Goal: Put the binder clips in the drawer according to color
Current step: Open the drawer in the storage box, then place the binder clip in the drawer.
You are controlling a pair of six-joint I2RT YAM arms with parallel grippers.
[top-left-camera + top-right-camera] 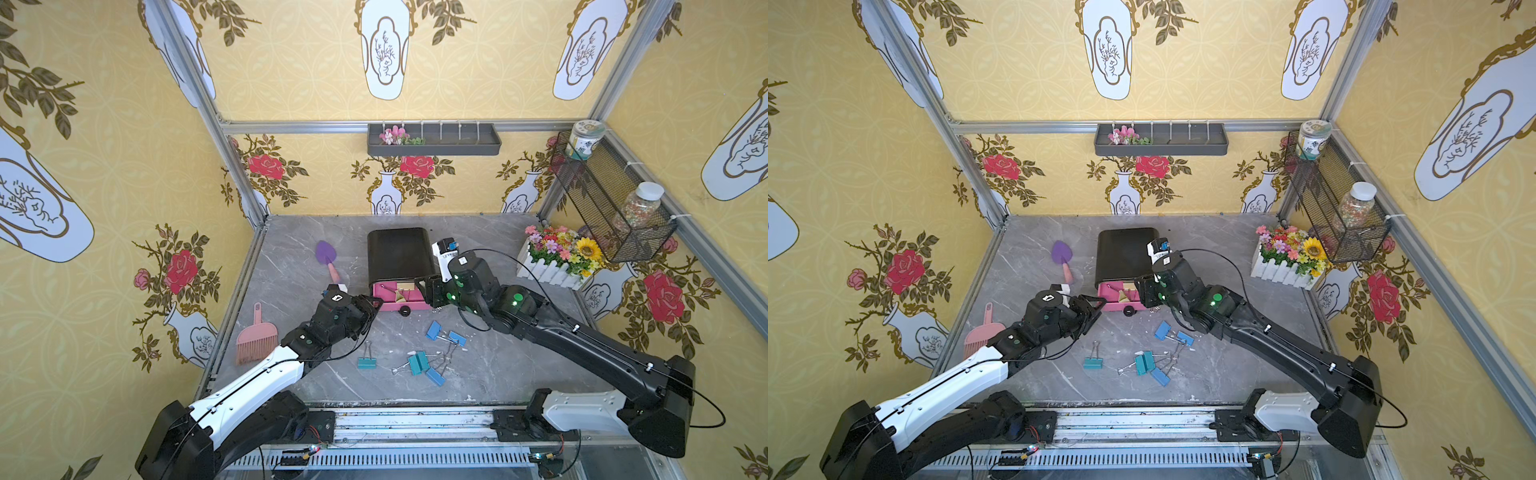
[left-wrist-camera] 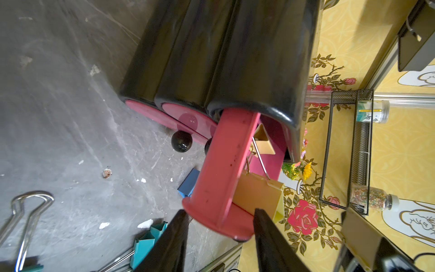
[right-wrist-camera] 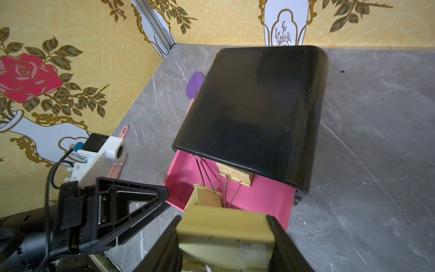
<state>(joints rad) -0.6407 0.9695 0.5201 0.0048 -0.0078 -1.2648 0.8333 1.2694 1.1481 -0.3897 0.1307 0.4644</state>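
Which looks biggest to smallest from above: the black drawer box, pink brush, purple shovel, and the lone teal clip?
In a top view:
1. black drawer box
2. pink brush
3. purple shovel, which is farther back, so less sure
4. lone teal clip

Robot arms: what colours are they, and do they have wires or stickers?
The left arm and right arm are black with white shells, thin black cables and green dot stickers. The left gripper and right gripper have black, pointed triangular fingers.

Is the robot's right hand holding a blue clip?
No, the right gripper pinches a yellow clip by the open pink drawer.
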